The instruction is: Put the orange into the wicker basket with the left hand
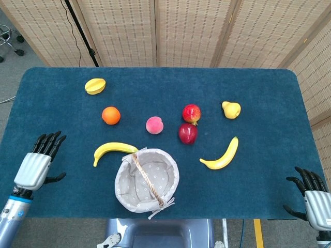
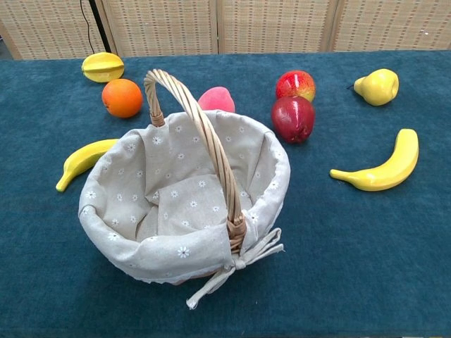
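Our left hand (image 1: 39, 164) hangs over the near-left table edge, fingers spread and holding nothing. The orange (image 1: 110, 115) sits on the cloth ahead and to its right, beyond the banana (image 1: 115, 150) and basket (image 1: 171, 166), so we judge this hand far nearer than the right hand (image 1: 314, 196), also spread.
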You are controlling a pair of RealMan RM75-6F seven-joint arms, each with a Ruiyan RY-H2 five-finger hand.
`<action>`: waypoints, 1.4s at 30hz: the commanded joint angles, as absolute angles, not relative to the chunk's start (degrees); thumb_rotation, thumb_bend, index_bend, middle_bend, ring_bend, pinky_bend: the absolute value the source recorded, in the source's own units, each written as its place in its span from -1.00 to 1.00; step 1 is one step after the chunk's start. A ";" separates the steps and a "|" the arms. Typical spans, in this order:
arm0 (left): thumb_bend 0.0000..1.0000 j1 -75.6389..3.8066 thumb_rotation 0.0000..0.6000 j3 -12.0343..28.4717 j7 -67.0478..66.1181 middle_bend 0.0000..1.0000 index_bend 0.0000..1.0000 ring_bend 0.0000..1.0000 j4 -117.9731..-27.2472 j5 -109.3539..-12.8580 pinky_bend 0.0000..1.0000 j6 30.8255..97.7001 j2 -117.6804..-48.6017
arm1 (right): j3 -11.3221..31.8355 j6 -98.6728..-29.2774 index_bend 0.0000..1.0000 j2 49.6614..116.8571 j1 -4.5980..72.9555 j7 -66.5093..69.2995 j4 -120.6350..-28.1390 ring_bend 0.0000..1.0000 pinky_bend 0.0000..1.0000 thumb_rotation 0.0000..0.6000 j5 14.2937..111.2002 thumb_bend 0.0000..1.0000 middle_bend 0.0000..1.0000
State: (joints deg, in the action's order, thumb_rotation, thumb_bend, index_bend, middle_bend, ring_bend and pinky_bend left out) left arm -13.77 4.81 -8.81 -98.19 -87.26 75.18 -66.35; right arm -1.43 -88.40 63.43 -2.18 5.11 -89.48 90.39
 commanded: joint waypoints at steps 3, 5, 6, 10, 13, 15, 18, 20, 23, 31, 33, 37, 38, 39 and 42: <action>-1.00 -20.66 1.00 9.50 -10.46 -1.00 -1.00 -1.00 -93.84 -80.25 -1.00 67.29 -72.62 | -1.12 -88.28 -0.46 63.35 -2.14 5.96 -89.13 -0.80 -0.85 1.00 89.94 -1.00 -0.80; -1.00 -22.57 1.00 10.57 -11.08 -1.00 -1.00 -1.00 -92.80 -78.51 -1.00 65.31 -74.24 | -1.06 -88.22 -0.46 63.27 -2.16 6.34 -88.98 -0.80 -0.85 1.00 89.76 -1.00 -0.80; -1.00 -23.71 1.00 11.20 -11.46 -1.00 -1.00 -1.00 -92.18 -77.69 -1.00 64.25 -75.16 | -1.04 -88.26 -0.46 63.22 -2.22 6.52 -88.90 -0.80 -0.85 1.00 89.69 -1.00 -0.80; -1.00 -26.56 1.00 12.63 -12.54 -1.00 -1.00 -1.00 -90.34 -75.54 -1.00 62.21 -77.58 | -1.00 -88.44 -0.46 63.02 -2.33 7.16 -88.83 -0.80 -0.85 1.00 89.74 -1.00 -0.80; -1.00 -28.32 1.00 13.48 -13.33 -1.00 -1.00 -1.00 -89.14 -73.73 -1.00 60.85 -78.88 | -0.93 -88.57 -0.46 62.92 -2.45 7.50 -88.76 -0.80 -0.85 1.00 89.64 -1.00 -0.80; -1.00 -29.29 1.00 13.94 -13.93 -1.00 -1.00 -1.00 -88.48 -72.48 -1.00 60.13 -79.47 | -0.88 -88.55 -0.46 62.85 -2.51 7.74 -88.63 -0.80 -0.85 1.00 89.44 -1.00 -0.80; -1.00 -30.32 1.00 14.47 -14.39 -1.00 -1.00 -1.00 -87.27 -70.86 -1.00 59.52 -80.01 | -0.75 -88.53 -0.46 62.71 -2.60 8.30 -88.49 -0.80 -0.85 1.00 89.13 -1.00 -0.80; -1.00 -30.70 1.00 14.66 -14.42 -1.00 -1.00 -1.00 -86.46 -69.96 -1.00 59.25 -80.21 | -0.70 -88.57 -0.46 62.63 -2.66 8.58 -88.41 -0.80 -0.85 1.00 89.02 -1.00 -0.79; -1.00 -31.69 1.00 15.14 -13.81 -1.00 -1.00 -1.00 -84.30 -68.46 -1.00 58.24 -80.74 | -0.78 -88.55 -0.46 62.47 -2.69 9.24 -88.44 -0.80 -0.85 1.00 89.20 -1.00 -0.79; -1.00 -36.10 1.00 16.69 -12.02 -1.00 -0.99 -1.00 -76.64 -65.99 -0.99 54.52 -83.87 | -0.91 -88.90 -0.45 62.13 -2.71 9.81 -88.92 -0.80 -0.85 1.00 90.02 -1.00 -0.80; -1.00 -37.35 1.00 17.08 -11.20 -1.00 -0.96 -1.00 -74.03 -65.74 -0.97 53.78 -85.29 | -0.98 -89.15 -0.45 62.04 -2.75 9.75 -89.03 -0.80 -0.85 1.00 90.39 -1.00 -0.80; -1.00 -40.19 1.00 17.50 -9.98 -1.00 -0.93 -1.00 -68.39 -65.00 -0.97 51.06 -88.34 | -1.22 -89.27 -0.44 61.86 -2.76 9.73 -89.48 -0.80 -0.85 1.00 90.98 -1.00 -0.79; -1.00 -40.94 1.00 17.54 -9.68 -1.00 -0.93 -1.00 -66.80 -64.91 -0.96 50.37 -89.21 | -1.27 -89.37 -0.44 61.77 -2.78 9.67 -89.61 -0.80 -0.85 1.00 91.17 -1.00 -0.80; -1.00 -41.73 1.00 17.58 -9.38 -1.00 -0.93 -1.00 -65.15 -64.75 -0.96 49.56 -90.10 | -1.32 -89.49 -0.44 61.68 -2.83 9.62 -89.77 -0.80 -0.85 1.00 91.31 -1.00 -0.80; -1.00 -43.83 1.00 17.79 -7.82 -1.00 -0.92 -1.00 -60.31 -64.09 -0.94 47.02 -92.71 | -1.36 -90.05 -0.44 61.43 -3.02 9.48 -90.24 -0.80 -0.85 1.00 91.66 -1.00 -0.80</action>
